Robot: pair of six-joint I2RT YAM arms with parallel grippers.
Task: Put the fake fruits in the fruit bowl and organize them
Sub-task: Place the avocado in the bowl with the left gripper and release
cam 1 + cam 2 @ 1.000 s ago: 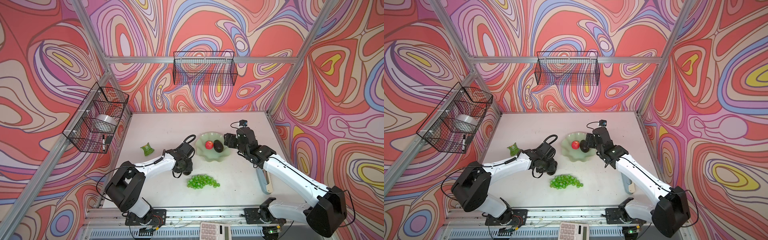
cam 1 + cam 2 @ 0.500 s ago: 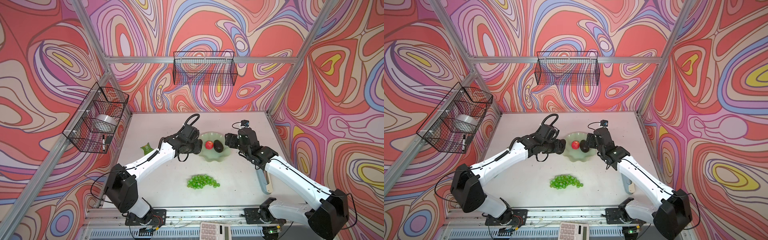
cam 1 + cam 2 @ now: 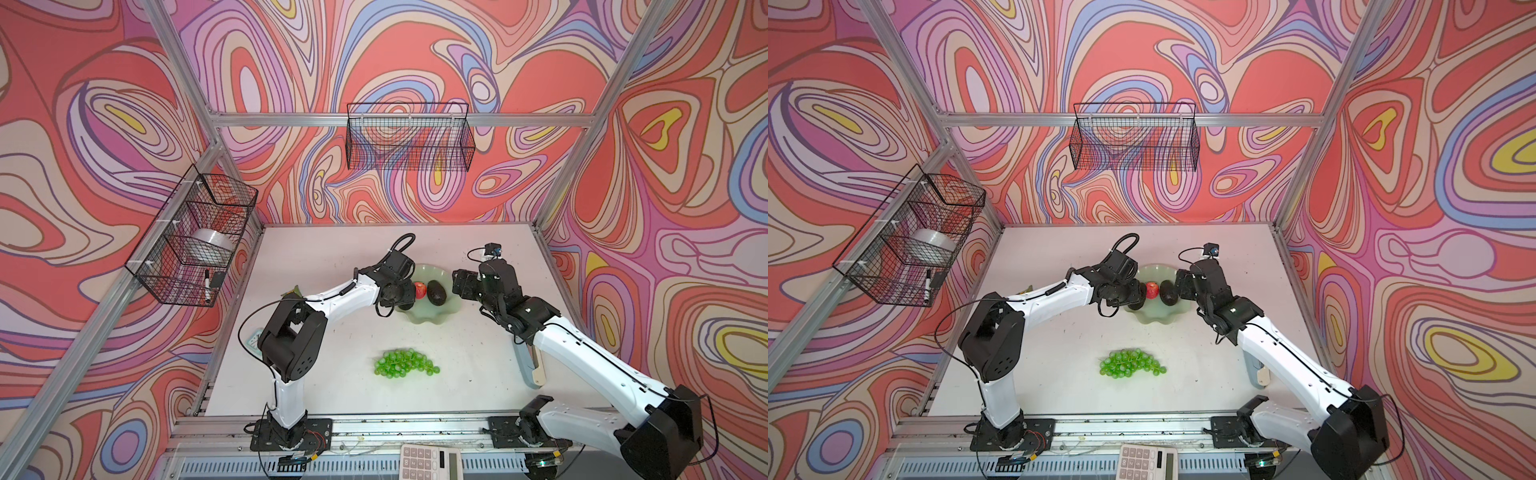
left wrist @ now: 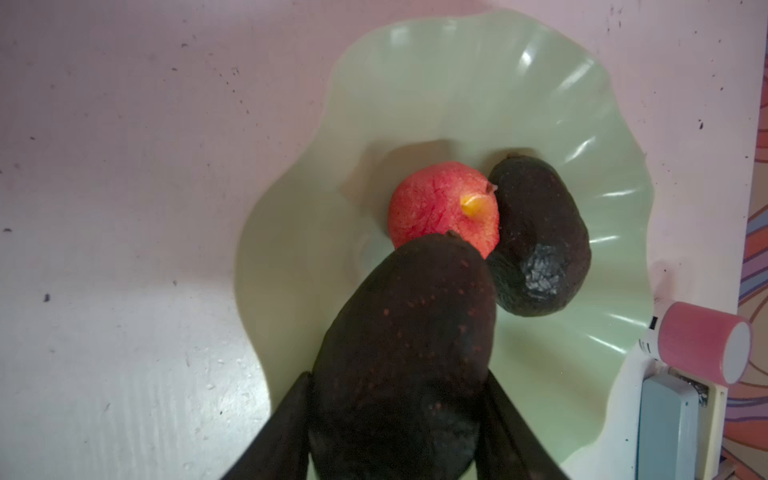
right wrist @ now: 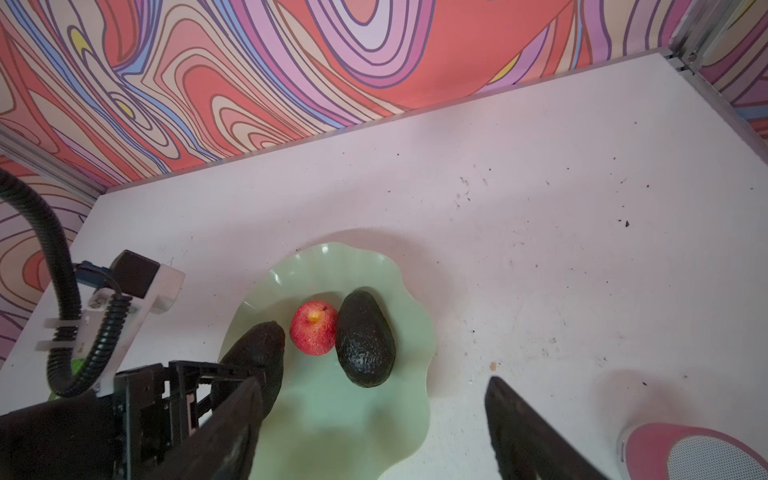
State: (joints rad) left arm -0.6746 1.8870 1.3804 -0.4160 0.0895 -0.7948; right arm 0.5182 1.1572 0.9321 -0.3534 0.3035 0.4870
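Verifying the change. Operator: what has the left end effector (image 3: 401,293) done?

Technician: It has travelled from a low position near the grapes (image 3: 405,363) to the fruit bowl (image 3: 432,318). Its jaws are clamped on the second avocado (image 5: 257,353), whose narrow end projects ahead of the fingers, over the bowl and just beside the apple (image 3: 420,289). The first avocado (image 3: 436,292) lies in the bowl, beyond the apple.

Operator: And the right end effector (image 3: 462,286)?

Technician: It has hardly moved. The jaws stand apart and empty, at the bowl's opposite rim.

Operator: What does this mean for the task?

Technician: Transport appears complete, so lowering and release is the likely next step. That would put three fruits in the bowl. The grapes remain on the surface (image 3: 332,249), nearer the arm bases than the left end effector and well apart from the bowl.
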